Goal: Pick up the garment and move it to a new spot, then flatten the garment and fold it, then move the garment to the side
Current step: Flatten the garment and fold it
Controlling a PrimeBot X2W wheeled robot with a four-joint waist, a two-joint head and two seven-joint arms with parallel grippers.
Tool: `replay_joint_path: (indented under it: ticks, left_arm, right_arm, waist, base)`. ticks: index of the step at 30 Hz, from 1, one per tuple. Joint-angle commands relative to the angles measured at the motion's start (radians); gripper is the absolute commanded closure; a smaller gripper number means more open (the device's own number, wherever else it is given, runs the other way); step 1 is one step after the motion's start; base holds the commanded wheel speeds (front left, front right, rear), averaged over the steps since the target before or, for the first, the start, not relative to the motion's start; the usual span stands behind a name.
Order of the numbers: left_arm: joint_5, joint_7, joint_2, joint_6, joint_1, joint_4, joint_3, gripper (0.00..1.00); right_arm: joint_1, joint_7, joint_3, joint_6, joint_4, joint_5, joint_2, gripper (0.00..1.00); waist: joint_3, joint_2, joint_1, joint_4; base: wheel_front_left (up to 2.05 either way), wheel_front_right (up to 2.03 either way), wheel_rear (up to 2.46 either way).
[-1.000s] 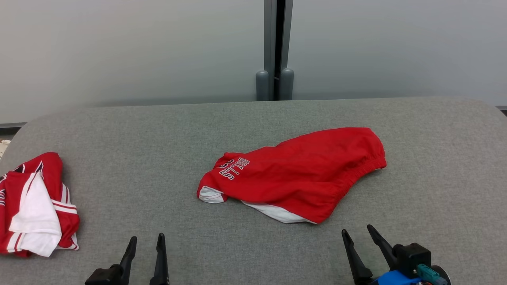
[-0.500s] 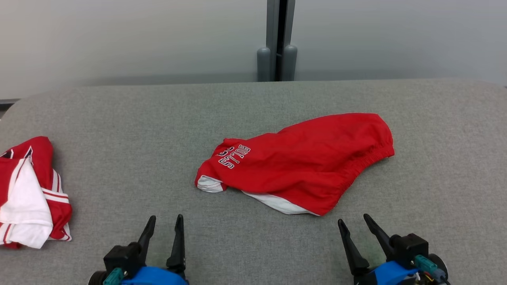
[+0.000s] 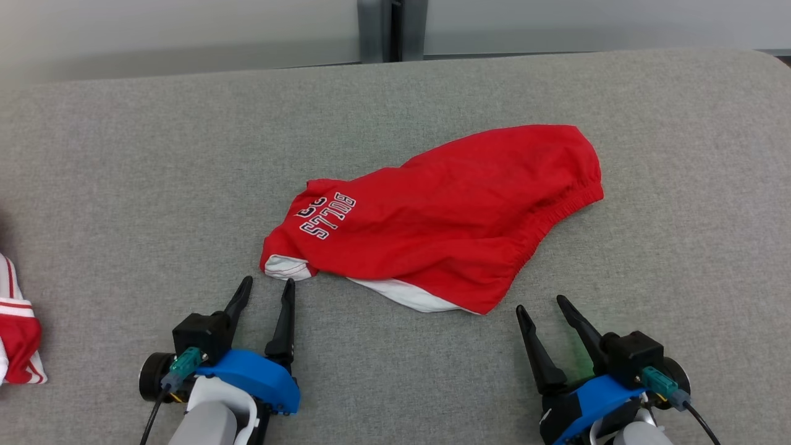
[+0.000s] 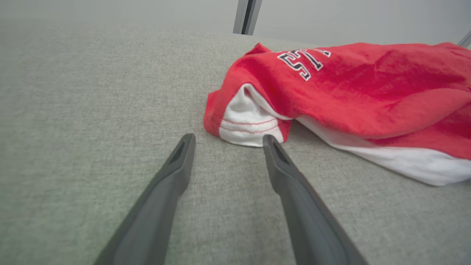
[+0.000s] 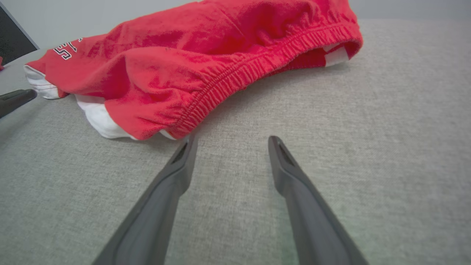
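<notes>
A pair of red shorts with white lining and "BULLS" lettering, the garment, lies rumpled in the middle of the grey table. My left gripper is open just short of the garment's white leg hem, empty. My right gripper is open near the elastic waistband corner, its left finger almost touching the cloth. Both grippers sit low over the table. In the right wrist view the left gripper's finger pokes in at the far left.
Another red and white garment lies at the table's left edge, partly cut off. A grey wall with a dark vertical post stands behind the table's far edge.
The head camera has tilted down and shifted. Both grippers have come forward to the garment's near edge, the left one more. The garment lies as before.
</notes>
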Motion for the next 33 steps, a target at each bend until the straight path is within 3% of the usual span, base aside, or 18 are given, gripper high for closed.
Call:
replay_joint_path:
  ticks: [1,10,11,12,13,14,18,22,28,33]
  left_arm:
    - [-0.005,-0.003,0.010,-0.002,-0.027,0.004,-0.004,0.00]
    - [-0.010,-0.003,0.026,-0.002,-0.069,0.025,-0.015,0.00]
    - [-0.009,-0.003,0.028,-0.002,-0.075,0.027,-0.018,0.06]
    - [-0.008,-0.003,0.030,-0.002,-0.082,0.030,-0.023,0.21]
    - [-0.006,-0.003,0.032,-0.002,-0.090,0.033,-0.029,0.55]
    - [-0.002,-0.003,0.035,-0.002,-0.098,0.033,-0.034,1.00]
    - [0.012,-0.003,0.042,-0.002,-0.115,-0.002,-0.027,1.00]
    - [0.045,-0.003,0.029,-0.002,-0.144,-0.126,-0.051,1.00]
    - [0.073,-0.003,0.024,-0.002,-0.252,-0.320,-0.187,1.00]
    - [0.055,-0.003,0.012,-0.002,-0.360,-0.398,-0.290,1.00]
  right_arm:
    - [-0.014,-0.001,-0.001,0.000,-0.005,0.000,-0.001,0.00]
    - [-0.026,-0.001,-0.009,0.000,-0.006,-0.002,-0.001,0.00]
    - [-0.029,-0.001,-0.009,0.000,-0.007,-0.001,-0.001,0.00]
    - [-0.032,-0.001,-0.008,0.000,-0.006,-0.002,-0.001,0.00]
    - [-0.036,-0.001,-0.006,0.000,-0.004,-0.003,-0.001,0.00]
    - [-0.038,-0.001,-0.005,0.000,-0.002,-0.004,-0.001,0.00]
    - [-0.042,-0.001,-0.008,0.000,0.005,-0.006,-0.001,0.00]
    - [-0.030,-0.001,-0.015,0.000,0.016,-0.001,-0.001,0.00]
    - [-0.013,-0.001,0.010,0.000,0.040,0.034,-0.001,0.00]
    - [0.016,-0.001,0.023,0.000,0.050,0.054,-0.001,0.00]
  waist:
    - [0.006,-0.0001,-0.0002,-0.005]
    - [0.034,-0.0001,-0.0002,-0.019]
    - [0.036,-0.0001,-0.0002,-0.019]
    - [0.039,-0.0001,-0.0002,-0.018]
    - [0.041,-0.0001,-0.0002,-0.017]
    - [0.042,-0.0001,-0.0002,-0.016]
    - [0.034,-0.0001,-0.0002,-0.012]
    - [0.011,-0.0001,-0.0002,-0.003]
    - [-0.039,-0.0001,-0.0002,-0.004]
    - [-0.093,-0.0001,-0.0002,-0.014]
  base:
    - [0.00,0.00,0.00]
    - [0.00,0.00,0.00]
    - [0.00,0.00,0.00]
    - [0.00,0.00,0.00]
    - [0.00,0.00,0.00]
    - [0.00,0.00,0.00]
    - [0.00,0.00,0.00]
    - [0.00,0.00,0.00]
    - [0.00,0.00,0.00]
    - [0.00,0.00,0.00]
